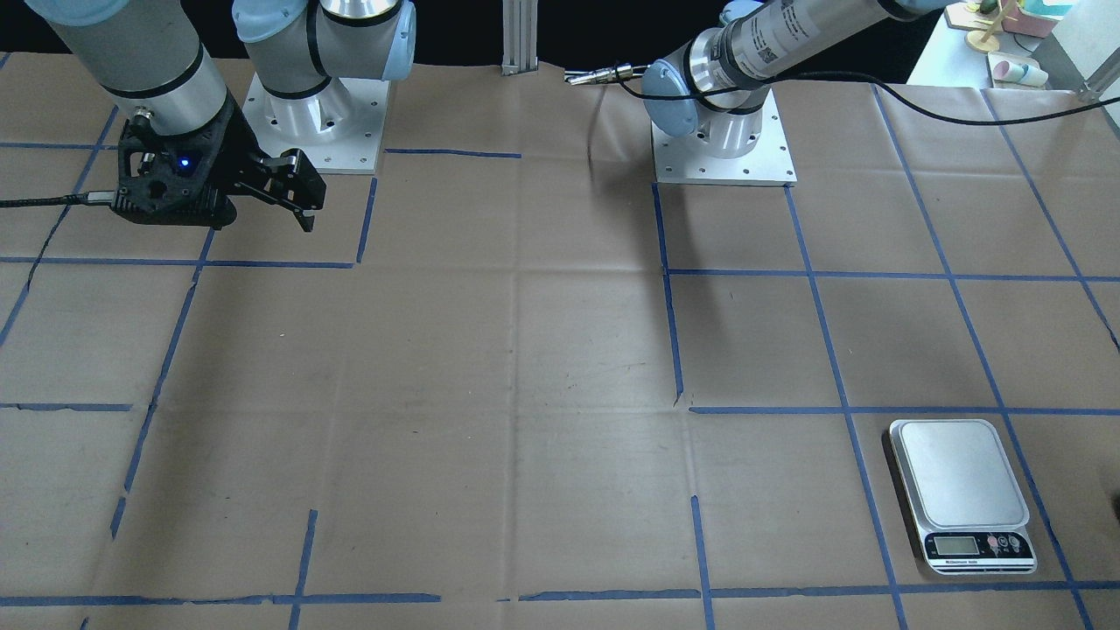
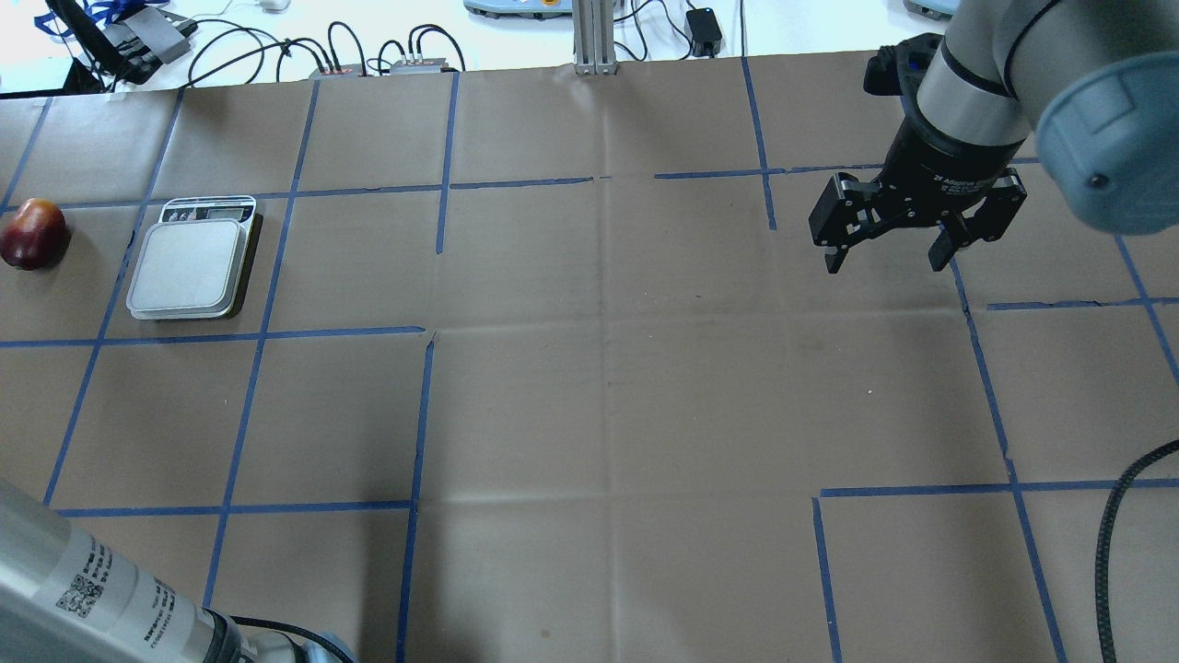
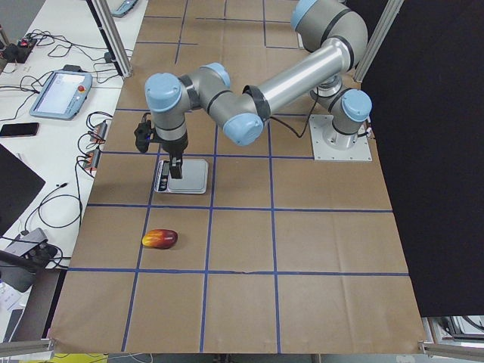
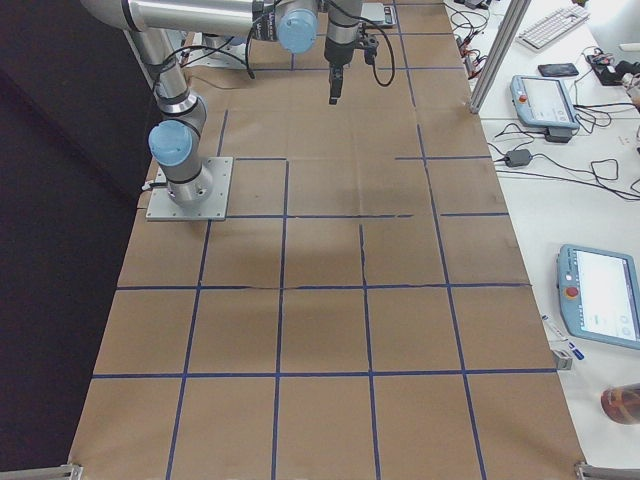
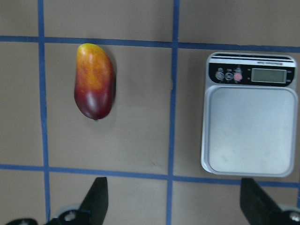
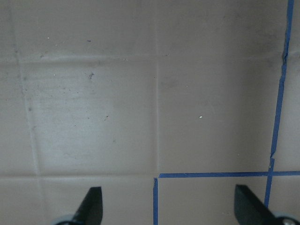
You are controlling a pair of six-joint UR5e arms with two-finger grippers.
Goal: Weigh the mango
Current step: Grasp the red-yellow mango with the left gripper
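Mango (image 5: 94, 80) beside scale (image 5: 251, 126), apart; left gripper (image 5: 173, 190) apparently spread overhead.

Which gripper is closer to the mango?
The left gripper, open above the mango and scale; the right gripper hangs far across the table.

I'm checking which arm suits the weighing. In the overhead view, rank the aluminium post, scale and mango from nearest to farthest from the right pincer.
Measured from the right pincer:
1. aluminium post, at the table's far edge, centre.
2. scale, far across on the left side.
3. mango, at the left edge, beyond the scale.
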